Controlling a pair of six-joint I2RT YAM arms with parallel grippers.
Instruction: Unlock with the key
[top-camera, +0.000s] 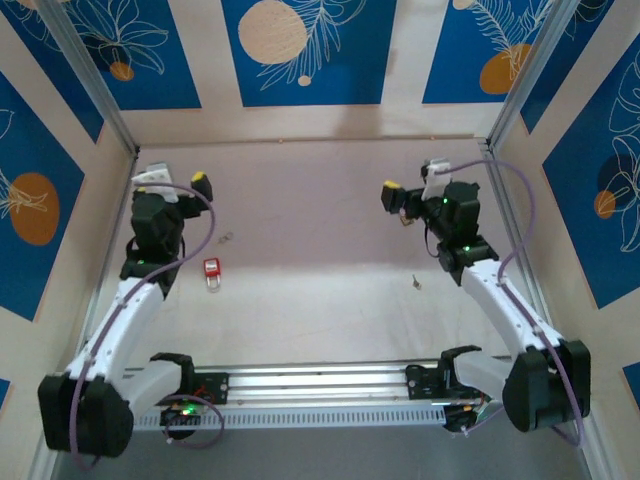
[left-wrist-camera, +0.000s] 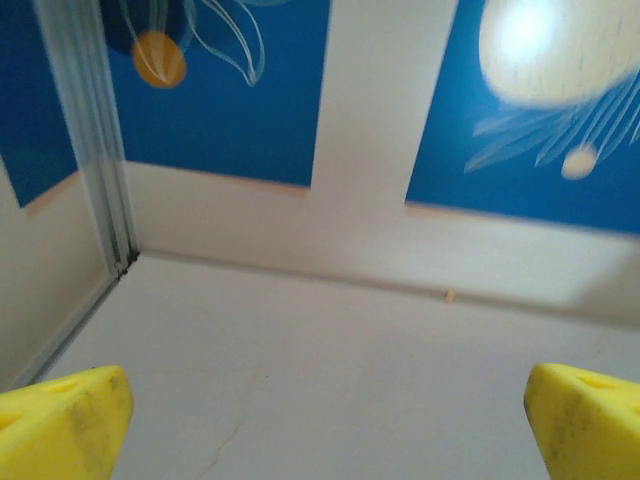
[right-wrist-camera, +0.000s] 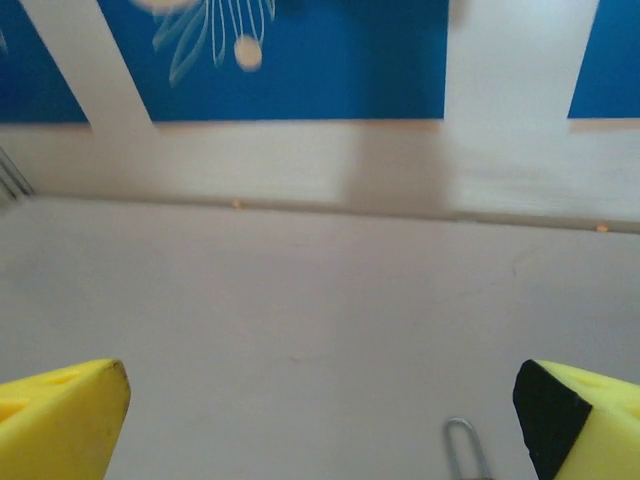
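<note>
Silver rail (top-camera: 320, 380) spans the near edge. Beyond it lies a tiny key (top-camera: 415, 282), as best I can tell, on open table (top-camera: 320, 170) just inside the right arm. Red padlock (top-camera: 212, 268) sits by the left arm. Farther back, left gripper (left-wrist-camera: 325, 420) and right gripper (right-wrist-camera: 320, 420) are both spread wide, with open table running to the back wall (top-camera: 310, 120).

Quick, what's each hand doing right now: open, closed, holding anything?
Left hand: open, holding nothing.
Right hand: open, holding nothing; a small metal loop sits near one finger, not gripped.
</note>
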